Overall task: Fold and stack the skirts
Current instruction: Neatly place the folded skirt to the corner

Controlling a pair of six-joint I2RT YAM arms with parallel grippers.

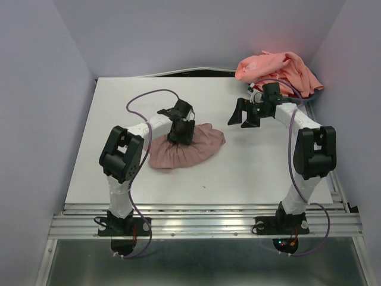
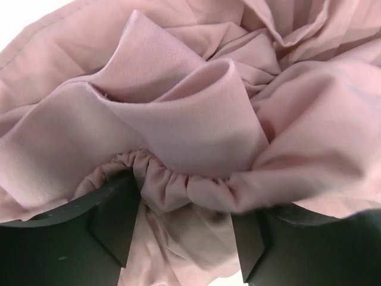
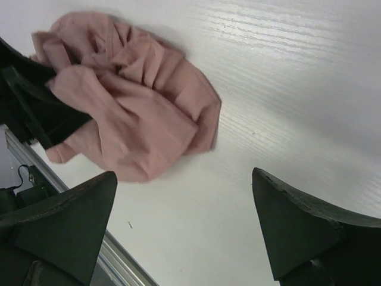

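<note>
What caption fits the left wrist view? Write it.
Left claw opening around the gathered waistband of the mauve-pink skirt.

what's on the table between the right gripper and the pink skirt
Nothing: in the right wrist view only bare white table separates the open right gripper from the mauve-pink skirt. The top view shows the same gap.

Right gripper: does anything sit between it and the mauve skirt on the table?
Nothing visible does. The right gripper hangs open over bare table, and only empty surface separates it from the mauve skirt. The left gripper is on the skirt's far side.
</note>
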